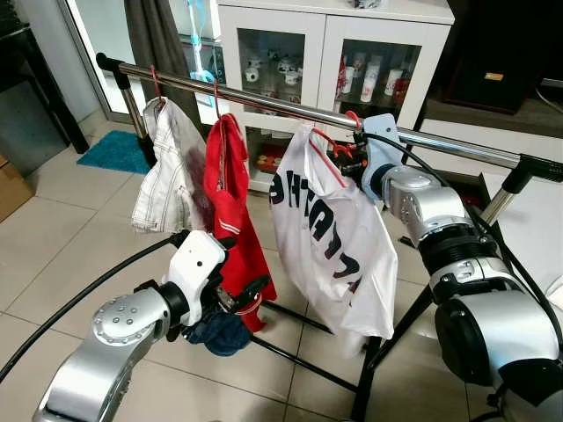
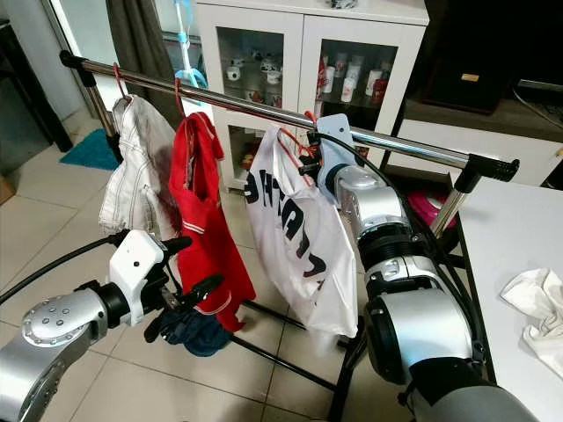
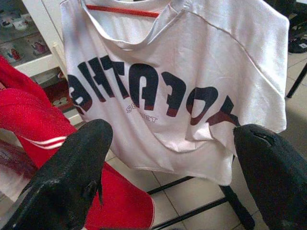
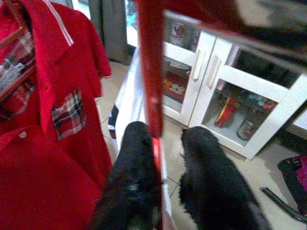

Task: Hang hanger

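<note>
Right gripper (image 4: pixel 165 158) slightly open around red hanger (image 4: pixel 149 72) carrying white lettered T-shirt (image 1: pixel 330 233) at the rail (image 1: pixel 264 99); left gripper (image 3: pixel 168 167) hanging spread wide, holding nothing, beside red shirt (image 1: pixel 230 207).

The right claw (image 1: pixel 352 160) is raised to the rail (image 1: pixel 264 99), its fingers (image 4: pixel 139 172) slightly open around a red hanger (image 4: pixel 152 72), while the left claw (image 2: pixel 189 303) hangs parted well below that rail.
</note>
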Available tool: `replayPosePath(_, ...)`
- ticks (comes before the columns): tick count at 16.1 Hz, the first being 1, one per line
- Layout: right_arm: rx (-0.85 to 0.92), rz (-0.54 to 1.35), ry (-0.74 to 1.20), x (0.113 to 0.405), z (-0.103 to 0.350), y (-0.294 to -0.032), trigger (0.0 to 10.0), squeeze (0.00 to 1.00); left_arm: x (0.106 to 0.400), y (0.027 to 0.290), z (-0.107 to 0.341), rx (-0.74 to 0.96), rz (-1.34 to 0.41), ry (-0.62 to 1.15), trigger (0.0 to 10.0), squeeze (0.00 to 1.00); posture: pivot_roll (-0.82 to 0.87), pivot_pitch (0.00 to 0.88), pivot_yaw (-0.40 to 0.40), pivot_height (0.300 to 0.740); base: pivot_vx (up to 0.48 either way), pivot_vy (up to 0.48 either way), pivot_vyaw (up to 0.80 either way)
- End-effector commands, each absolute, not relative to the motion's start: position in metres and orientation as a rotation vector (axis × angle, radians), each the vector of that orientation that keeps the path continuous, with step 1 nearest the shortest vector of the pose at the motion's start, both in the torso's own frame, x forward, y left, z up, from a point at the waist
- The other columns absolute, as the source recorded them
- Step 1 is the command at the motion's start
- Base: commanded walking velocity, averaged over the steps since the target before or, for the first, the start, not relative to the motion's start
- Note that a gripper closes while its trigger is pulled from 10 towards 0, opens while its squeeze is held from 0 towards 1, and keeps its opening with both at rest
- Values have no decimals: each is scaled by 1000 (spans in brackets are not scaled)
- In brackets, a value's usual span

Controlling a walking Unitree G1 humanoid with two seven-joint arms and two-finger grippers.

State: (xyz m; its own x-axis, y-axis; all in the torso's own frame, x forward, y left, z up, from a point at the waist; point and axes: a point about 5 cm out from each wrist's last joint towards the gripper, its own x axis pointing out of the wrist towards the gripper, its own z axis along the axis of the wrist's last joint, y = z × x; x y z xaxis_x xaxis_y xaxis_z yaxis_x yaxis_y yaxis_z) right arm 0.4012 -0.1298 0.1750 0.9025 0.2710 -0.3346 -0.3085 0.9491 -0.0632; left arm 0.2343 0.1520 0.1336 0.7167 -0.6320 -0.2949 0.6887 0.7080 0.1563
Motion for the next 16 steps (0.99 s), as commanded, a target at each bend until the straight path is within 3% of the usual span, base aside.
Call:
replayPosePath(1,-103,294,331,403,178,-133,0,0,232,151,136,273,-757,224,10000,0,-48,0,1,740,0,0,0)
replayPosePath(12,-44,351,290,403,183,-131,0,0,237,154,139,295,-752,220,10000,0,-38,0,19,740,0,0,0)
replayPosePath(16,-69,377,160,401,205,-130,0,0,239,155,141,291,-733,204,10000,0,-33,0,15,740,0,0,0)
